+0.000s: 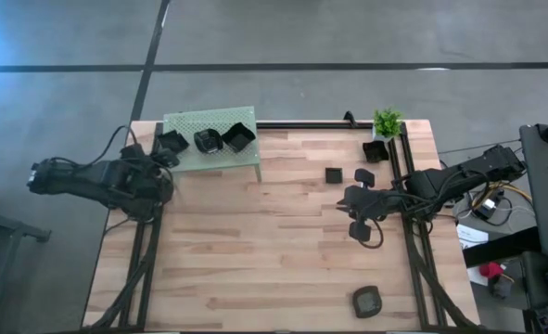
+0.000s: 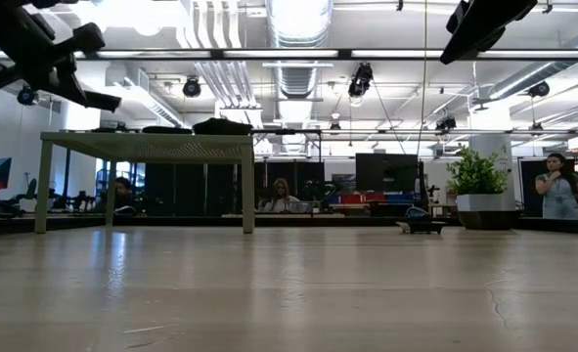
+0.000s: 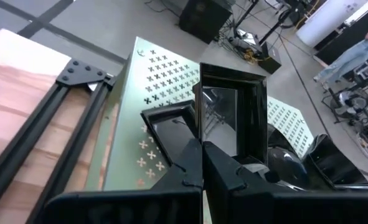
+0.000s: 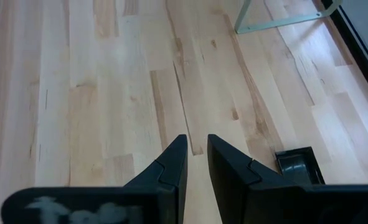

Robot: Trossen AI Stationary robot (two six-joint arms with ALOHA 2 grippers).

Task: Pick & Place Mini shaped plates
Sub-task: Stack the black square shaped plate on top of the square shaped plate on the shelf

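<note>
Your left hand (image 3: 202,168), pinched on a square mini plate (image 3: 224,118), hangs over the green platform (image 3: 152,93): release there. Right hand (image 4: 196,152), narrow and empty, hovers beside another plate (image 4: 299,163) on the desk (image 4: 96,93).

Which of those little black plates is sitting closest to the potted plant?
The square plate right beside the potted plant; the others lie farther out on the table or on the green platform.
</note>
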